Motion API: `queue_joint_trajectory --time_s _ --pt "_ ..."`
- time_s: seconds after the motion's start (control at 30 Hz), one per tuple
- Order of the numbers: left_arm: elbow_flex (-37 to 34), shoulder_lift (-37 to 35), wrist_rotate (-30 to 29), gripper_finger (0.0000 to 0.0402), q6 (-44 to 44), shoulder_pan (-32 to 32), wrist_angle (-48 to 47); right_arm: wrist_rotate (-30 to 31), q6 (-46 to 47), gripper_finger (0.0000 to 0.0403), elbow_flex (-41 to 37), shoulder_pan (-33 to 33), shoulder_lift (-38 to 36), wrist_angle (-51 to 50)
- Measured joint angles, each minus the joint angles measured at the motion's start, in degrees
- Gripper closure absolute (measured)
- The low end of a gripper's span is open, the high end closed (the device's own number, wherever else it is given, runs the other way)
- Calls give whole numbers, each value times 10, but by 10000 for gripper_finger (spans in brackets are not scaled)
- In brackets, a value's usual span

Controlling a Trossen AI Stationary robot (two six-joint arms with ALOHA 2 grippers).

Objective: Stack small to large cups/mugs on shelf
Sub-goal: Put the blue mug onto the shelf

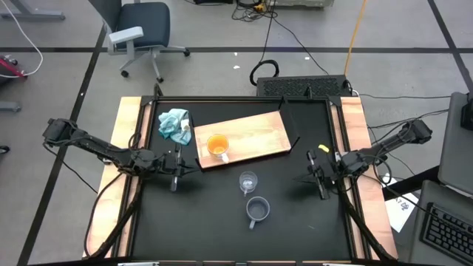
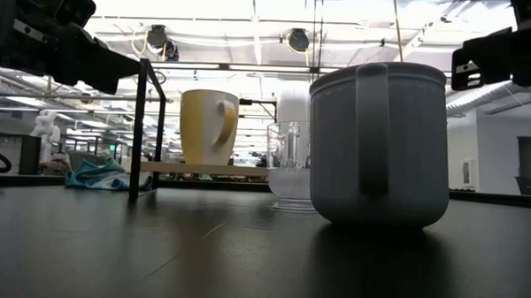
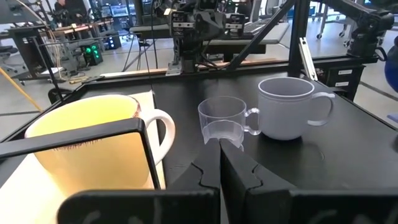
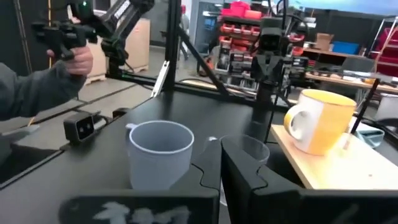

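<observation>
Orange mug (image 1: 217,146): stood on shelf (image 1: 259,129) as stack base, beyond my left hand (image 1: 175,164). Glass cup (image 1: 247,181) and grey-blue mug (image 1: 257,210): on worktop (image 1: 222,229) between my hands, unstacked. Both hands, right hand (image 1: 322,176) included: closed, empty.

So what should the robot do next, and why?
Probably open the left hand and move it toward the clear glass cup. Only the orange mug stands on the wooden shelf; the glass cup and grey-blue mug sit on the black table, and both hands are shut, holding nothing.
</observation>
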Motion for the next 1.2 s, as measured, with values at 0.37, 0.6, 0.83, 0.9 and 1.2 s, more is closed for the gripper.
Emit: queue_joint_trajectory --time_s 0.37,0.6,0.83,0.9,1.2 --pt "0 0 -3 399 -4 0 0 0 20 403 74 0 118 -16" --pt "0 0 -3 399 -6 0 0 0 35 403 152 0 236 -20" --pt "0 0 -3 388 -7 0 0 -1 64 403 245 0 335 -88" --pt "0 0 -3 388 -8 0 -1 -12 72 403 263 0 355 -94" --pt "0 0 -3 399 -8 0 -9 -33 170 403 358 0 416 -218"
